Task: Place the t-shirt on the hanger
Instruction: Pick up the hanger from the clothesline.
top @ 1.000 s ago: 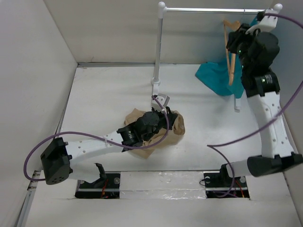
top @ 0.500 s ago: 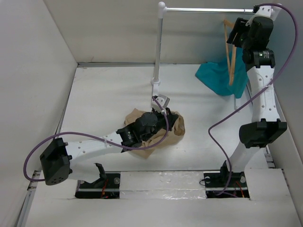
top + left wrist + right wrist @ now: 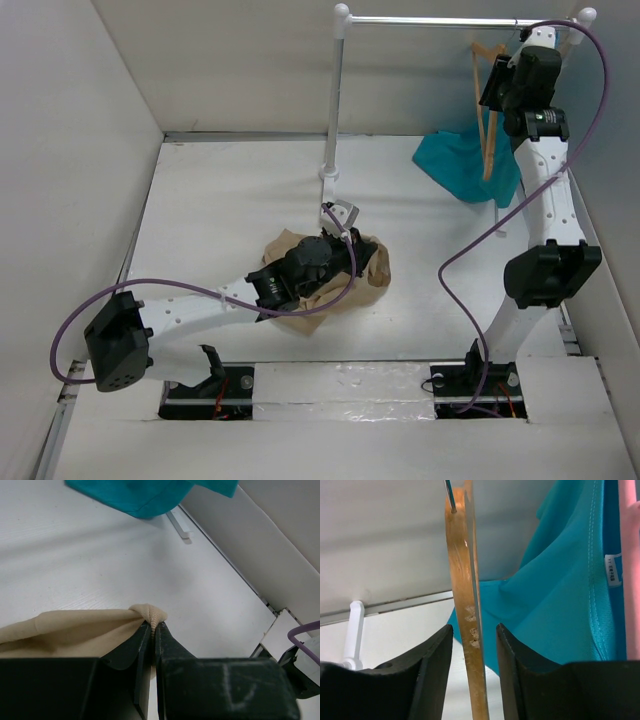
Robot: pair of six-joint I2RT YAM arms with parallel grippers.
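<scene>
— White walls close round a pale counter, and a white rail runs across the back on a post. Where is the t-shirt?

— The t-shirt lies crumpled near the middle of the counter, a tan, bunched heap.

— Does the left end effector have it?

— Yes. The left end effector is pinched tight on a ridge of the tan cloth. From the left wrist, the fold pokes up between the two black fingertips, and the rest of the cloth trails off to the left on the counter.

— And the hanger?

— The hanger is up under the rail near its right end, high above the counter and well apart from the t-shirt. A teal garment hangs just beside it.

— What about the right side?

— The right end effector is raised to the hanger. It is partly open and straddles the wooden edge, with one finger on each side. A thin gap shows on both sides, so it is not clamped on the wood.
</scene>
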